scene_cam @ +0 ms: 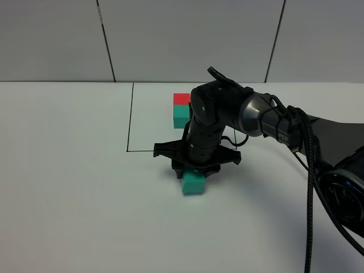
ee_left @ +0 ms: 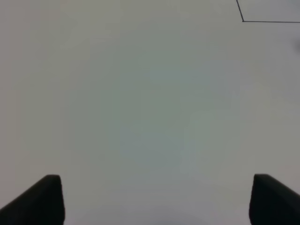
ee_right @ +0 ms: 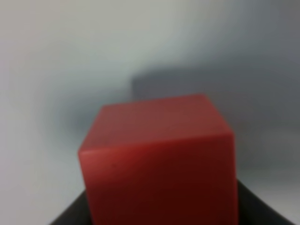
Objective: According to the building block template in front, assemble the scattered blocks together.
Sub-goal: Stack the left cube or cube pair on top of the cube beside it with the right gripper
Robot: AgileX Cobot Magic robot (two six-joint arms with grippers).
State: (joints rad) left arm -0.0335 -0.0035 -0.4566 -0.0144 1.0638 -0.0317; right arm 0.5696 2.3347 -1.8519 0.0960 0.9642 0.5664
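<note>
Jaws of my right gripper clamp the red cube and the teal cube together above the tabletop, near the framed template; my left gripper gapes wide.

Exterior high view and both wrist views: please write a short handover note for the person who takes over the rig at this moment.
Left end effector: open, holding nothing, over bare table.
Right end effector: shut on the red and teal blocks together, low over the table, just in front of the black frame.
Template: red and teal cubes joined, inside the frame.
Done: red and teal blocks gripped together.
Left: lower the joined pair to the table, then release.
</note>
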